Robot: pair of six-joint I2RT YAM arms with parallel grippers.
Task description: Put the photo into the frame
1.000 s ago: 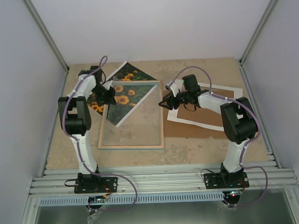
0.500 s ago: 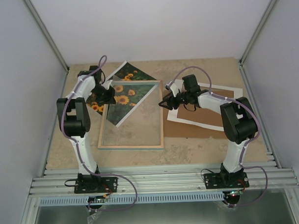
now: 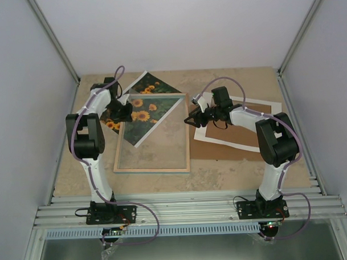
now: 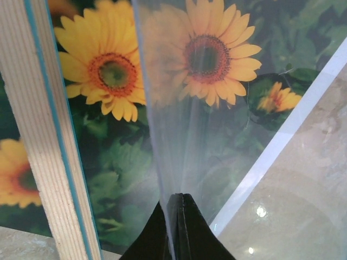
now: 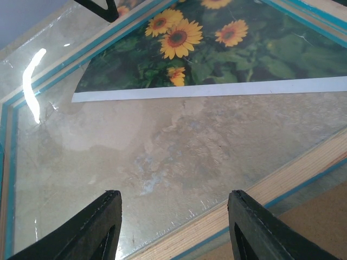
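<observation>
The frame [image 3: 152, 169] lies flat at centre left, wood side up, with its clear pane showing the table. The sunflower photo [image 3: 143, 115] lies skewed across the frame's far left corner and sticks out past its top edge. My left gripper [image 3: 123, 112] is shut on the clear sheet's left edge. In the left wrist view the closed gripper [image 4: 179, 199] pinches the thin sheet, with the photo [image 4: 114, 70] and the frame's wood edge [image 4: 49, 151] below. My right gripper [image 3: 190, 119] is open and empty over the frame's right edge. In the right wrist view it [image 5: 176, 216] hovers above the pane, and the photo [image 5: 206, 54] lies beyond.
A white mat [image 3: 211, 138] lies on a brown backing board [image 3: 225, 152] to the right of the frame, under my right arm. Grey walls close in the table on the left, right and back. My left fingertip [image 5: 100, 8] shows at the top of the right wrist view.
My left arm has shifted slightly to the left, still gripping the clear sheet. The photo, the frame and my right arm have hardly moved.
</observation>
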